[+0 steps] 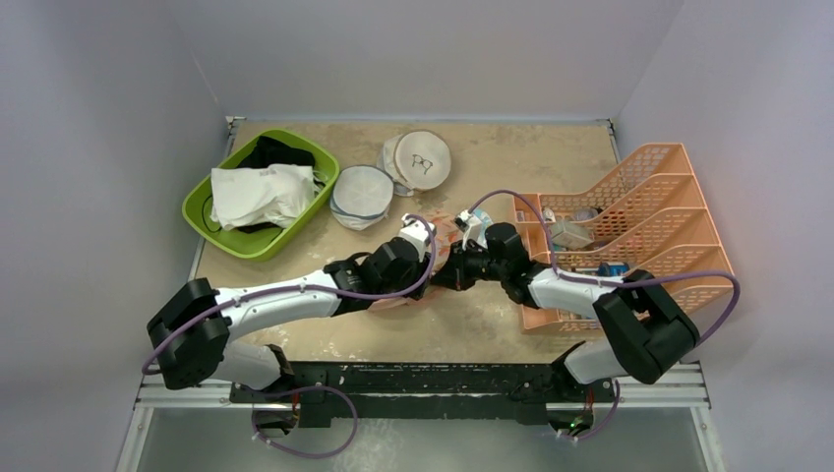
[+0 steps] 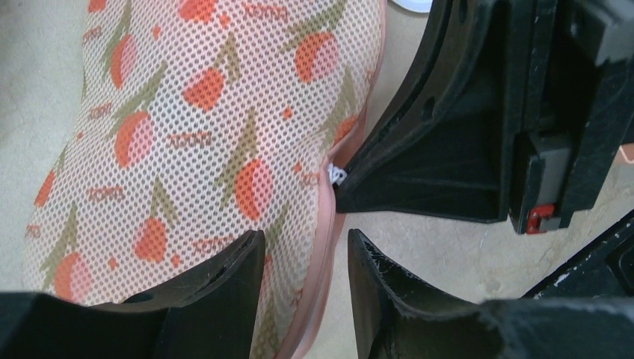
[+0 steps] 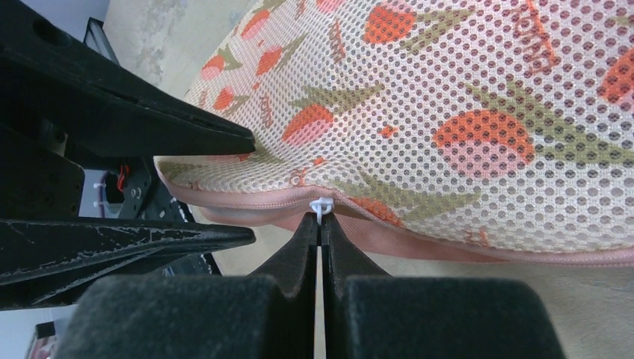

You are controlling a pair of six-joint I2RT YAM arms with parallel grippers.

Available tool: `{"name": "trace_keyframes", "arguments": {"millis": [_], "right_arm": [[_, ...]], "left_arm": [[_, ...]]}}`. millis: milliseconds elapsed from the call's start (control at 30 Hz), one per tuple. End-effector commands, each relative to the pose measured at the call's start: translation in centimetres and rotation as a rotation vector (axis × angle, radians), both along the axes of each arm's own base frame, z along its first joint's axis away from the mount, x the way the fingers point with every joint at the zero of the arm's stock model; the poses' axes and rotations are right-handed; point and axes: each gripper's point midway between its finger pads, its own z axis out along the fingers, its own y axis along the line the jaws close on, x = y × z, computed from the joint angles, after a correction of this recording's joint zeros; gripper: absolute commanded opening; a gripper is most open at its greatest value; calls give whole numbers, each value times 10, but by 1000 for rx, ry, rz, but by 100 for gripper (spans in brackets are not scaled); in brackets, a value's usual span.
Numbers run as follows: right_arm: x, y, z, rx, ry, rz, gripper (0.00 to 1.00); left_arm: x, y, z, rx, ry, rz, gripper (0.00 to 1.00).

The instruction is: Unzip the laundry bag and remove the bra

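Pinched tight, the right gripper [image 3: 320,218] has the little white zipper pull [image 3: 320,203] on the pink rim of the laundry bag [image 3: 463,112], which lies mid-way across the table [image 1: 511,147] between both arms. Over on the other side, the left gripper [image 2: 306,243] sits part-open, fingers straddling that rim with a gap showing.

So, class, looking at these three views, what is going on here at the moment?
Both arms meet over the floral laundry bag at the middle of the table. The right gripper is shut on the small white zip pull at the bag's pink edge. The left gripper is open, its fingers either side of that edge. The zip looks closed along the stretch in view.
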Motion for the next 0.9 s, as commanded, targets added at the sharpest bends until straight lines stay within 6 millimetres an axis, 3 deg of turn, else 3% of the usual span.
{"name": "trace_keyframes", "arguments": {"millis": [0,167,267,567,867], "right_arm": [[0,10,18,72,-51,32,0],[-6,14,22,90,-44,71,0],[-8,15,21,83,-42,93,0],[-10,10,9,67,-21,64,0],[-1,0,2,-13,31,-29,0]], "left_arm": [[15,-26,24,-97,-55,-11,44],[20,-28,7,-71,-32,29,29],[22,-27,-3,-62,-22,41,28],[15,-1,-21,32,-14,73,1],[0,33,-27,75,-1,112,0]]}}
